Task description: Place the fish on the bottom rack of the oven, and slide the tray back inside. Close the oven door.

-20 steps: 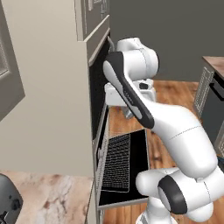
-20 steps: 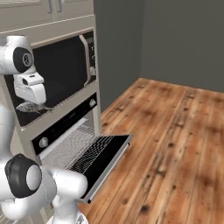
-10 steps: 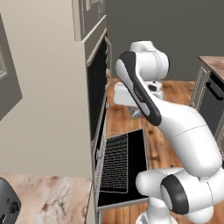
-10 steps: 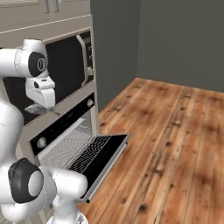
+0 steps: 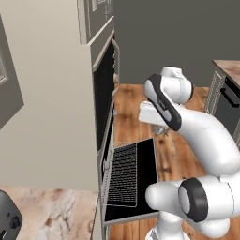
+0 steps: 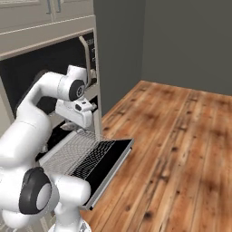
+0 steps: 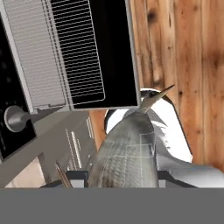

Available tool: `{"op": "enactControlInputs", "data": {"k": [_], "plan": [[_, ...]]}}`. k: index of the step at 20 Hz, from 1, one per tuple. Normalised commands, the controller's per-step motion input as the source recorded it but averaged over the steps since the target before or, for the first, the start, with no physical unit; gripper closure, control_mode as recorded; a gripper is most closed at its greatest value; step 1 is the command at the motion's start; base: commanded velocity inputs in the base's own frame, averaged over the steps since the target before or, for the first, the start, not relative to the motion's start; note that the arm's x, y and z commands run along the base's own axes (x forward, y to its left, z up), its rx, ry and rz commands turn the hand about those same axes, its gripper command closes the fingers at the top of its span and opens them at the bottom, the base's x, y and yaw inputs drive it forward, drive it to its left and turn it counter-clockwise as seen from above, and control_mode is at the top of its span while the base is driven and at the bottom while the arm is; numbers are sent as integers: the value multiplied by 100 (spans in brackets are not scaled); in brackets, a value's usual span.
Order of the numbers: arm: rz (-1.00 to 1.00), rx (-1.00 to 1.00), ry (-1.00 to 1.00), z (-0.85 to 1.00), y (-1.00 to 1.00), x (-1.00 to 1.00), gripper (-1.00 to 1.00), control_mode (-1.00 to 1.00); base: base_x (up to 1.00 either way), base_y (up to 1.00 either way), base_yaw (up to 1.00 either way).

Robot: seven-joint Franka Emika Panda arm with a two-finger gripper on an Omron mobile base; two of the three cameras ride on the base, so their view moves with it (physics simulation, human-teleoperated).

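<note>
Fish (image 7: 127, 153), silvery and smooth, likely slippery and light, held mid-body by the clenched claw (image 7: 120, 179), hangs above the floor off the outer edge of the open oven door (image 7: 109, 52); the rack (image 7: 57, 48) waits pulled out.

fish (image 7: 127, 153) above open oven door (image 7: 109, 52)
</note>
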Motion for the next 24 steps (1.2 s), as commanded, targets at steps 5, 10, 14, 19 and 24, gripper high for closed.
{"op": "enactControlInputs", "data": {"k": [5, 10, 14, 19, 24], "plan": [[19, 2, 0, -78, 15, 91, 100, -100, 0, 0, 0], [19, 3, 2, -94, 10, 87, 100, -100, 0, 0, 0], [18, 7, 1, -100, 0, 50, 100, -100, 0, 0, 0], [13, 17, 0, -98, 0, 22, 100, -100, 0, 0, 0], [3, 27, 0, -71, 10, 29, 100, -100, 0, 0, 0]]}}
